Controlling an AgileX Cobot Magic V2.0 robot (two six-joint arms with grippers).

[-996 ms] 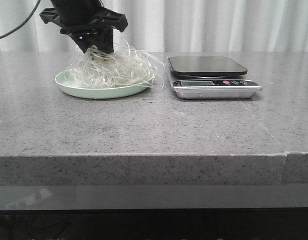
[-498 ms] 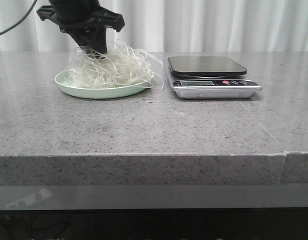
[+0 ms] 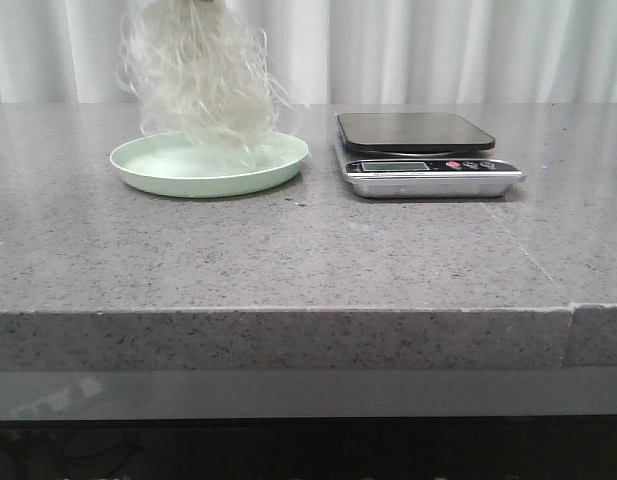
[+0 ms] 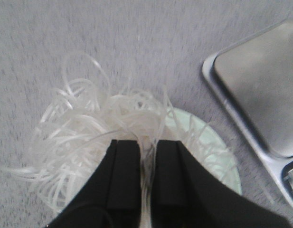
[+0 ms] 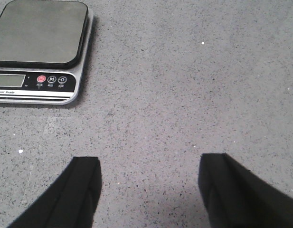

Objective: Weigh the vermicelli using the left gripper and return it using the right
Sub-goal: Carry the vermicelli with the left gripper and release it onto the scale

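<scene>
**Vermicelli lifted clear of its plate, scale waiting to the right**

I am running a two-armed robot at a grey stone table. My left gripper has its two black fingers pressed together on a pinch of the vermicelli, a fluffy white tangle of thin strands. In the front view the bundle hangs in the air above the pale green plate, its lowest strands just over the rim; the gripper itself is out of that frame. The plate looks bare now, as far as I can see. To its right, near but apart, sits a kitchen scale with a dark, bare weighing platform.

My right gripper hovers over bare tabletop near the scale, fingers spread wide with nothing between them.

My worry is the grip: I hold only a few strands at the middle, so I judge the loose outer loops could slide free or snag the plate's rim during the carry. Strands trailing over the platform's edge onto the table would likely spoil the reading.
</scene>
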